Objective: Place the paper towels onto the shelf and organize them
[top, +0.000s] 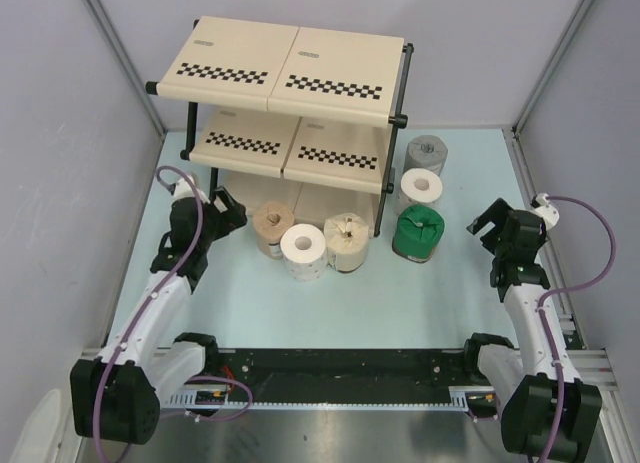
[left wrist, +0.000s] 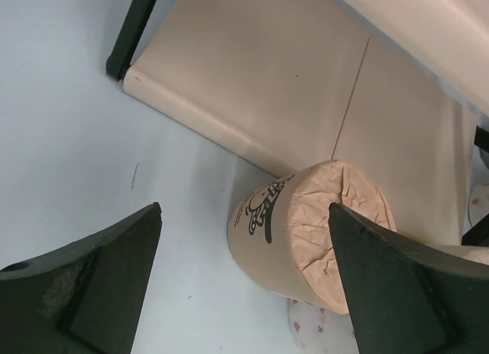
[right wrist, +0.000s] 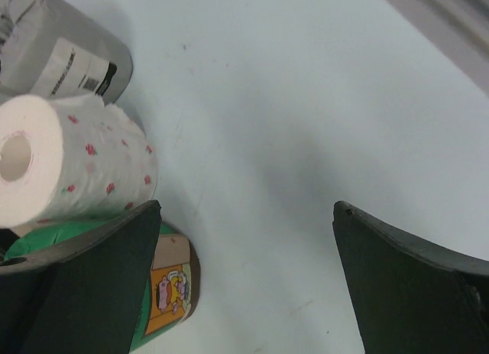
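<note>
Paper towels (top: 303, 251): six rolls, all standing on end on the pale worktop (top: 330, 308), at the foot of the shelf (top: 290, 78). Three form a tight cluster at the front of the lowest tier: left tan roll (top: 272, 226), front white roll (top: 300, 245) and right tan roll (top: 346, 241). Three more stand in a column beside the shelf's right posts: grey roll (top: 427, 155) farthest back, rear white roll (top: 421, 188) in the middle, green-wrapped roll (top: 418, 233) nearest.

The left pincer (top: 228, 208) hovers beside the left tan roll, its fingers spread wide and gripping nothing. In the left wrist view that roll stands just beyond the fingertips, at the front edge of the lowest beige panel (left wrist: 290, 86).

The right pincer (top: 488, 223) is likewise spread wide and empty, to the right of the green-wrapped roll and apart from it. The right wrist view shows the column's three rolls at the left of the frame.
</note>
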Controlling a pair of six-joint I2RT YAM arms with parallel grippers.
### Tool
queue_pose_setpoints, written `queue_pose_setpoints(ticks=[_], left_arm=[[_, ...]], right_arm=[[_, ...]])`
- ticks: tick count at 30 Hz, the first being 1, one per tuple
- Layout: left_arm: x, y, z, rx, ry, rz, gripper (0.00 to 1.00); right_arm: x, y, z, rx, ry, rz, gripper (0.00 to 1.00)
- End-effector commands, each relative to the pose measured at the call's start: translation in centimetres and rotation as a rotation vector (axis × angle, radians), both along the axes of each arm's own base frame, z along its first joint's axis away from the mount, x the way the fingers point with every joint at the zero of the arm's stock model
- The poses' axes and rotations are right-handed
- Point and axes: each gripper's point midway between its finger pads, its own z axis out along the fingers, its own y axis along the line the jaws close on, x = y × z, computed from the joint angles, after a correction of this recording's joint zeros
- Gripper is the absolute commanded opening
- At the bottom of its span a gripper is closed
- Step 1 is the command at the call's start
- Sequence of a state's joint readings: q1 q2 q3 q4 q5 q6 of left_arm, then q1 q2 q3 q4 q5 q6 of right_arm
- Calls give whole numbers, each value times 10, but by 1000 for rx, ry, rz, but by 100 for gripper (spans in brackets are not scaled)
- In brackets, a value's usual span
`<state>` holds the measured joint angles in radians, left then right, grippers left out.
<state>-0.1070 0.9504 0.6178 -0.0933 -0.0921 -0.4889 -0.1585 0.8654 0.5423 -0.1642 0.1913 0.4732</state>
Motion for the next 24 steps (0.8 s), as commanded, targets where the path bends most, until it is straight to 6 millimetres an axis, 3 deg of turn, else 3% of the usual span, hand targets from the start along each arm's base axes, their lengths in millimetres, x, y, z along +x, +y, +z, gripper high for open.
queue_pose_setpoints(ticks=[1, 6, 10, 19, 24], left_arm=[[0, -18, -3, 30, 21, -72, 94], [5, -38, -16, 124, 75, -93, 94], [12, -51, -14, 127, 75, -115, 95], [26, -49, -28, 168, 133, -85, 95], [27, -55, -46, 188, 194, -109, 94]], right_arm=[[8, 14, 8, 61, -15, 71, 100], [8, 16, 7, 65, -12, 85, 100], [6, 17, 5, 66, -3, 88, 100], [7, 23, -1, 84, 17, 126, 100], [9, 26, -5, 92, 30, 144, 100]])
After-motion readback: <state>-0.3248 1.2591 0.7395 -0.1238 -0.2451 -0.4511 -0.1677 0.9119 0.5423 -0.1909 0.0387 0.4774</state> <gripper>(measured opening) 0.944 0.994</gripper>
